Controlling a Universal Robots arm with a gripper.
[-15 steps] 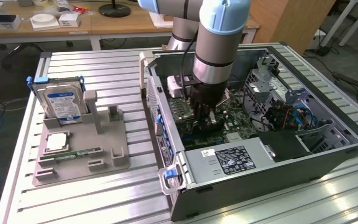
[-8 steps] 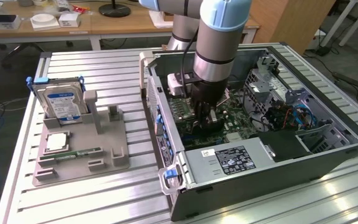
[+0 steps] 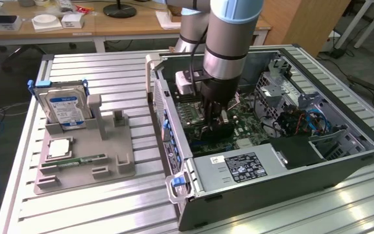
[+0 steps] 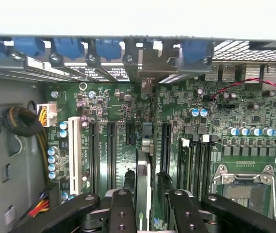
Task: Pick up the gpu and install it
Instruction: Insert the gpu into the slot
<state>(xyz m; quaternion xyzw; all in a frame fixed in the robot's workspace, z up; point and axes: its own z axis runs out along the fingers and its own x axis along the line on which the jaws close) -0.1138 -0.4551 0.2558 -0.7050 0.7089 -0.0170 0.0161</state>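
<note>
The gpu (image 4: 143, 167), a thin dark card seen edge-on, stands upright on the green motherboard (image 4: 118, 145) among its black slots, clamped between the tool (image 4: 146, 194) fingers.

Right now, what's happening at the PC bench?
The arm's hand is down inside the open computer case, gripping the gpu edge-on above the motherboard's expansion slots. I can't tell whether the card is seated. The hard drive and memory stick sit in the grey fixture at the exterior view's left.
</note>
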